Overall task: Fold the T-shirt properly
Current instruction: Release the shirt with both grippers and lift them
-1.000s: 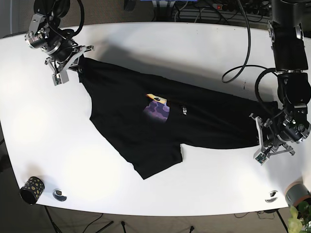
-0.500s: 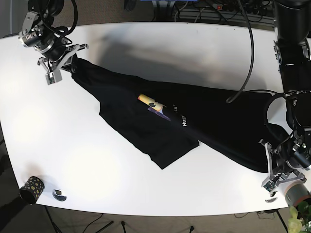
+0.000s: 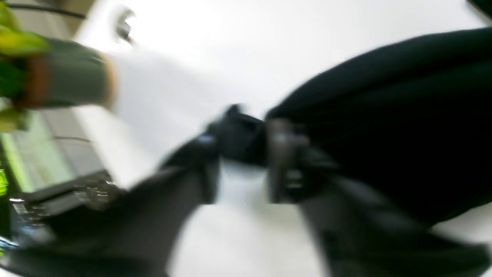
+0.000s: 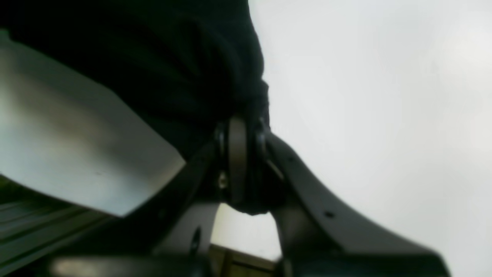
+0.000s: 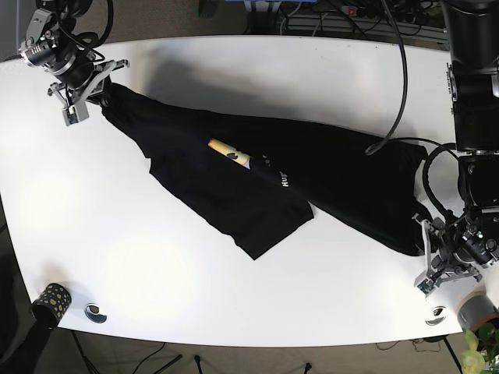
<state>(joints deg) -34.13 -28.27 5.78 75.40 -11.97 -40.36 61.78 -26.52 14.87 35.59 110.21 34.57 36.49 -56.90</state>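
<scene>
Now the shirt (image 5: 265, 183) lies stretched across the white bench (image 5: 335, 74), running from the near corner on my right side toward the far edge on my left, with one flap folded out toward the front and a bit of coloured print showing mid-cloth. It is black, soft and limp; I judge it light, prone to sag and bunch wherever it is unsupported, so it is best held at corners or hems, pulled taut between both arms.

My right tool (image 5: 82, 89) is clamped on one end of the cloth; its wrist view shows fabric pinched tight between the closed jaws. My left tool (image 5: 440, 261) is opening at the other end: its wrist view is blurred, but dark cloth sits bunched between the fingers (image 3: 282, 154).

At the far bench edge stand a speckled dark cup (image 5: 51, 302) and a grey pot (image 5: 477, 310) with a green plant; I cannot see into the cup. Two small round fittings (image 5: 96, 312) sit near them.
</scene>
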